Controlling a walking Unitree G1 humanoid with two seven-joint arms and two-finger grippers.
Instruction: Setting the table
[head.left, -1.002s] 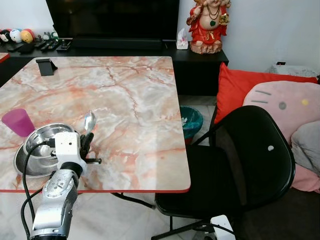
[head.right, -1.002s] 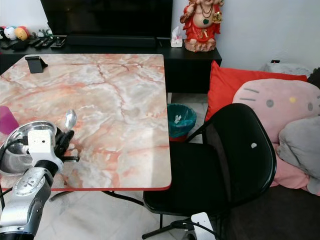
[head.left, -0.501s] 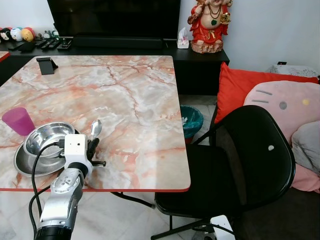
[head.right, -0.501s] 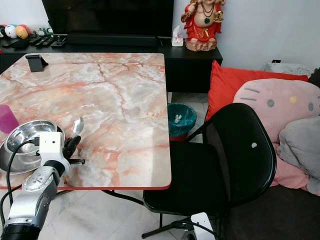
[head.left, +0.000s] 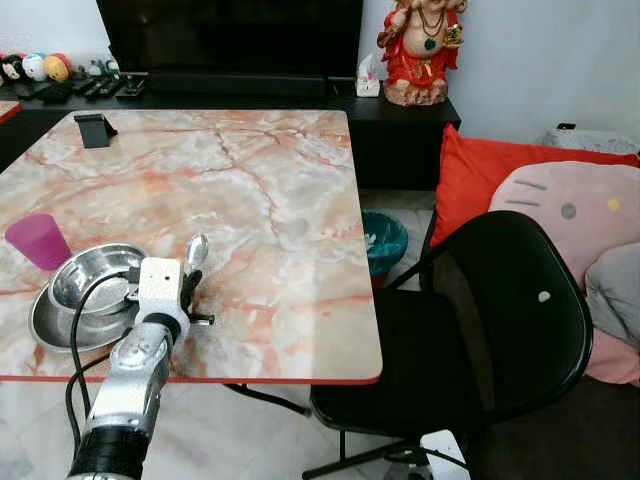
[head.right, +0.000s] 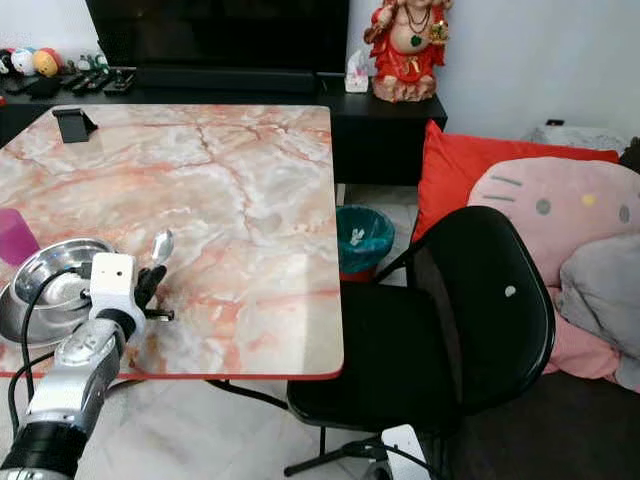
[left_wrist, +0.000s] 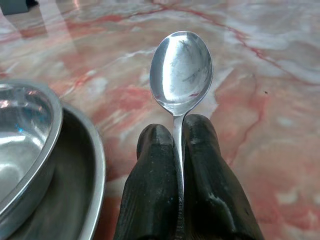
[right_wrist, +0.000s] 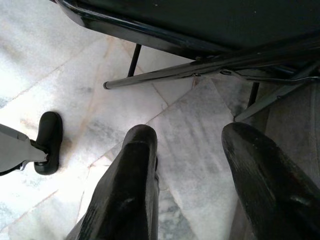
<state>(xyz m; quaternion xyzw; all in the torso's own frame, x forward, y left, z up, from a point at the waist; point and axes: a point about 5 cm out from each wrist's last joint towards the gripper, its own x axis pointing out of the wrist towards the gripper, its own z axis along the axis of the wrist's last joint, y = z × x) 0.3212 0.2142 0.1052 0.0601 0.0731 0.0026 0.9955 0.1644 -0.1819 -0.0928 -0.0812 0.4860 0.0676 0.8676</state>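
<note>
My left gripper (head.left: 189, 287) is shut on the handle of a metal spoon (left_wrist: 181, 75), whose bowl points away from me. It hovers low over the marble table (head.left: 270, 180) near the front edge, just right of a steel bowl (head.left: 95, 278). The bowl sits in a steel plate (head.left: 48, 326). A purple cup (head.left: 38, 240) stands left of them. My right gripper (right_wrist: 192, 137) hangs open over the tiled floor by the chair's legs.
A black chair (head.left: 500, 300) stands at the table's right side. A black phone stand (head.left: 93, 130) sits at the far left corner. A teal bin (head.left: 383, 240) is under the table's right edge, with a red cushion (head.left: 490, 170) and plush pillows beyond.
My left gripper has carried the spoon a little to the right and down, over the bare marble beside the plate. The head camera has shifted slightly.
</note>
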